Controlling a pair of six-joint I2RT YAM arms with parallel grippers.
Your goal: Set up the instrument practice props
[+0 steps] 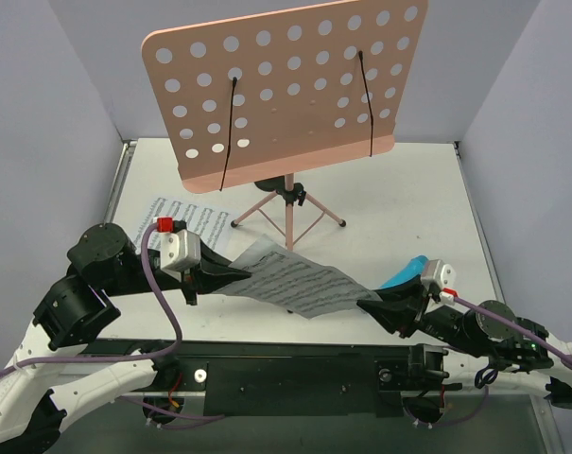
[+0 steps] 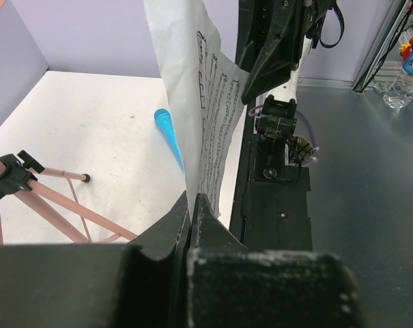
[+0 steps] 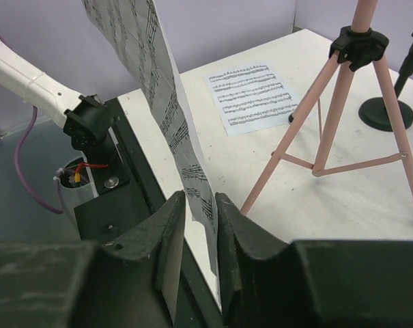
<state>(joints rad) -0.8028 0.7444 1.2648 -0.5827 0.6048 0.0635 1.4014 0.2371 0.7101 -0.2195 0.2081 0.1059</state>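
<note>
My left claw (image 1: 246, 277) pinches and my right claw (image 1: 369, 304) is closing on one music sheet (image 1: 295, 279); it half hides a blue cone (image 2: 166, 126). White worktop (image 1: 408, 189), grey-lilac walls (image 1: 49, 123).

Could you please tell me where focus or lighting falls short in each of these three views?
Top external: sharp and evenly lit, though the held sheet looks grey. Left wrist: the left gripper is blurred up close, the sheet's print readable. Right wrist: the right gripper is soft too, the flat sheet crisp.
</note>
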